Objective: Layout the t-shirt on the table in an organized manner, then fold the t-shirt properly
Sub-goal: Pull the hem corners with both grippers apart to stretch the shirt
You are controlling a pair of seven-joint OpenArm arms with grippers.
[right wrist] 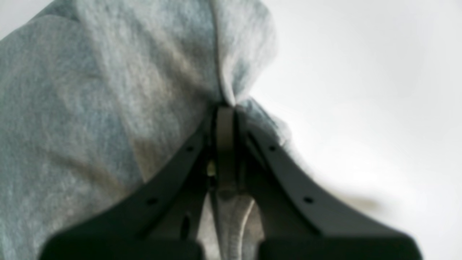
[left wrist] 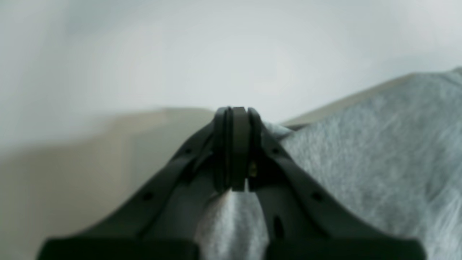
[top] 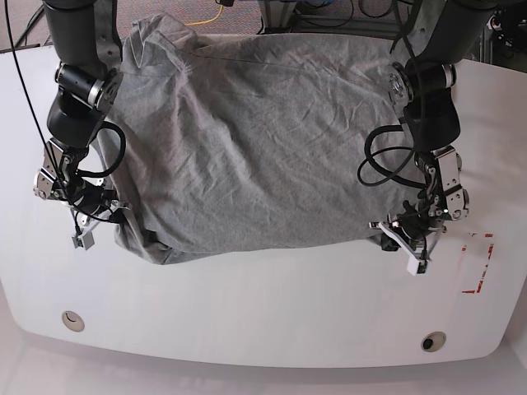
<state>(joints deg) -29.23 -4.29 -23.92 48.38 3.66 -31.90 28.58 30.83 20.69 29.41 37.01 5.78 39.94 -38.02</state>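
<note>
White glossy table (top: pixel 263 321), curved near edge, cables + floor visible beyond far edge. Landmark = t-shirt (top: pixel 255 140); all positions given rel. to it.

T-shirt: heather grey, wrinkled, spread across far half of table, roughly rectangular, far edge reaching table's far rim. Near hem uneven, bunched/rolled under at the corner on base view's left. No lettering visible from this side.

My left gripper (top: pixel 409 232) (base view right): at shirt's near corner on that side, low on table. Left wrist view: left gripper (left wrist: pixel 234 112) jaws pressed together w/ grey fabric (left wrist: pixel 361 151) pinched at tips, more cloth running down btwn the fingers toward cam. Closed, holding shirt edge.

My right gripper (top: pixel 92 216) (base view left): at shirt's other near corner, beside the bunched part. Right wrist view: right gripper (right wrist: pixel 225 112) jaws closed tight, a fold of cloth (right wrist: pixel 108 108) rising from tips, seam/hem strip visible btwn fingers below. Closed on shirt.

Both arms come in from far side, forearms lying alongside shirt's L and R edges; black cable loops hang off each wrist, over the fabric's side edges.

Other: red outline mark (top: pixel 478 263) on table, near-side of shirt, just beyond my left gripper. Two round holes, (top: pixel 72 321) and (top: pixel 433 341), by table's near edge, well apart from shirt. Wrist views blurry — fabric texture only, no finer detail.
</note>
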